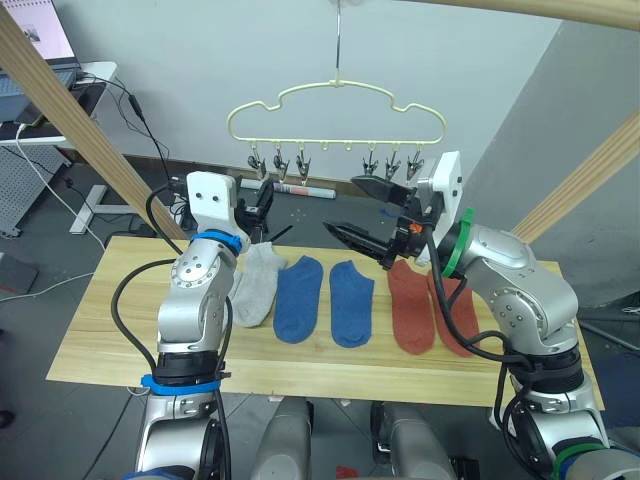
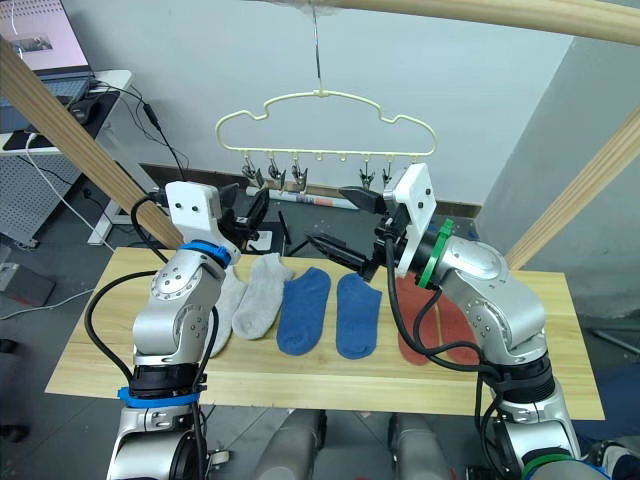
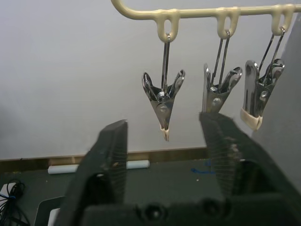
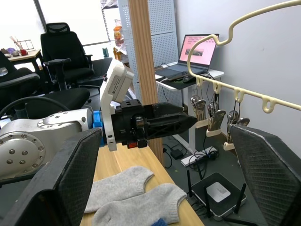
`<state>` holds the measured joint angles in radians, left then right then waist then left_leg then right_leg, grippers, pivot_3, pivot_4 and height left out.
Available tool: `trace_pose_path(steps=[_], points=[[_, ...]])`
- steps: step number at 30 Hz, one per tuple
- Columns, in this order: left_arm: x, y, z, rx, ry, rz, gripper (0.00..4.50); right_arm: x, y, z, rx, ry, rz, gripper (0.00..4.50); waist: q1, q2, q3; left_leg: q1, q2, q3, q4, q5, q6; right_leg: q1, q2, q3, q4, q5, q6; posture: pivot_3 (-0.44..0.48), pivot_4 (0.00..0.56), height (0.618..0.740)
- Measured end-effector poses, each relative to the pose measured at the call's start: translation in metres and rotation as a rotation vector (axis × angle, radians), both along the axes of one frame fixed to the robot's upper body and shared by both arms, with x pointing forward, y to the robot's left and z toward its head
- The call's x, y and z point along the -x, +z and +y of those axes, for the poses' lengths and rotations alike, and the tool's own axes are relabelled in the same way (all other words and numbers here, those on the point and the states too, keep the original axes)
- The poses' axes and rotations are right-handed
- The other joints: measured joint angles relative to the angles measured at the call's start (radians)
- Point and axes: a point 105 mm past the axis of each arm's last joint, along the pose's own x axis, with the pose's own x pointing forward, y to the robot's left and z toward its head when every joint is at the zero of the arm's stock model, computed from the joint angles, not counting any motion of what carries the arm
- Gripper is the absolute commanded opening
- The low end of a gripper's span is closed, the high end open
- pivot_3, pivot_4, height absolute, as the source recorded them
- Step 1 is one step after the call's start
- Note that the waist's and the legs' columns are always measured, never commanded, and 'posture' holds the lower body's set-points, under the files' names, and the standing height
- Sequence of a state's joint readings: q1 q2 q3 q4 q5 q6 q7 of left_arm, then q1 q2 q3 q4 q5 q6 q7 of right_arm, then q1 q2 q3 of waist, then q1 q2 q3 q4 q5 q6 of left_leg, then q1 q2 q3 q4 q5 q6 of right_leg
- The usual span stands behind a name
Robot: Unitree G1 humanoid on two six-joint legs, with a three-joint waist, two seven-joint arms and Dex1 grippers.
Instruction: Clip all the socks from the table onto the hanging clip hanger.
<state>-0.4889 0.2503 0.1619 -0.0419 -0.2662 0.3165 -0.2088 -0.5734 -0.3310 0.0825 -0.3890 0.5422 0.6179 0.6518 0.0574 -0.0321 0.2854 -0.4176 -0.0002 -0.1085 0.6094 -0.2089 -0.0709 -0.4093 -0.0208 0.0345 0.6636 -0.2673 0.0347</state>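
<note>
The pale yellow clip hanger (image 1: 335, 105) hangs over the table's far edge, its metal clips (image 1: 335, 162) bare. On the wooden table (image 1: 100, 330) several socks lie in a row: two grey (image 2: 262, 292), two blue (image 1: 300, 298) and two rust red (image 1: 410, 305). My left gripper (image 1: 262, 205) is raised just below the leftmost clips and is open. In the left wrist view one clip (image 3: 163, 101) hangs above the gap between its fingers (image 3: 113, 150). My right gripper (image 1: 365, 212) is open wide and holds nothing. It hovers under the right clips, above the blue and red socks.
Slanted wooden frame beams (image 1: 70, 110) rise at both sides, and a wooden rail (image 2: 480, 12) carries the hanger hook. A desk with a laptop (image 1: 45, 45) and cables stands at the back left. Office chairs (image 4: 61, 52) show in the right wrist view.
</note>
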Motion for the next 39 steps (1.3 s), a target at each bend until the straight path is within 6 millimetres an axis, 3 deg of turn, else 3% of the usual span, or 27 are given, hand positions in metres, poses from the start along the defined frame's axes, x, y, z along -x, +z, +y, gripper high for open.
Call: trace_pose_path(steps=[5, 9, 11, 39], points=[[-0.003, 0.010, -0.002, -0.001, -0.005, -0.028, 3.13, 0.000, 0.002, 0.000, -0.002, -0.001, -0.007, 4.50, -0.001, 0.000, 0.000, 0.000, 0.000, 0.000, 0.000, 0.000, 0.000, 0.000, 0.000, 0.000, 0.000, 0.000, 0.000, 0.173, 0.299, 0.740], [-0.003, 0.015, -0.003, 0.001, -0.007, -0.053, 2.33, 0.000, 0.004, 0.000, -0.009, 0.000, -0.004, 4.50, -0.003, 0.000, 0.000, 0.000, 0.000, 0.000, 0.000, 0.000, 0.000, 0.000, 0.000, 0.000, 0.000, 0.000, 0.000, 0.170, 0.297, 0.740], [-0.003, 0.015, -0.003, 0.001, -0.010, -0.051, 1.66, -0.001, 0.004, 0.000, -0.011, -0.003, -0.003, 4.50, -0.004, 0.000, 0.000, 0.000, 0.000, 0.000, 0.000, 0.000, 0.000, 0.000, 0.000, 0.000, 0.000, 0.000, 0.000, 0.170, 0.297, 0.740], [-0.014, 0.019, 0.000, -0.021, -0.005, -0.080, 1.66, 0.000, 0.010, 0.001, -0.025, 0.009, 0.002, 4.50, -0.005, 0.000, 0.000, 0.000, 0.000, 0.000, 0.000, 0.000, 0.000, 0.000, 0.000, 0.000, 0.000, 0.000, 0.000, 0.166, 0.296, 0.740]])
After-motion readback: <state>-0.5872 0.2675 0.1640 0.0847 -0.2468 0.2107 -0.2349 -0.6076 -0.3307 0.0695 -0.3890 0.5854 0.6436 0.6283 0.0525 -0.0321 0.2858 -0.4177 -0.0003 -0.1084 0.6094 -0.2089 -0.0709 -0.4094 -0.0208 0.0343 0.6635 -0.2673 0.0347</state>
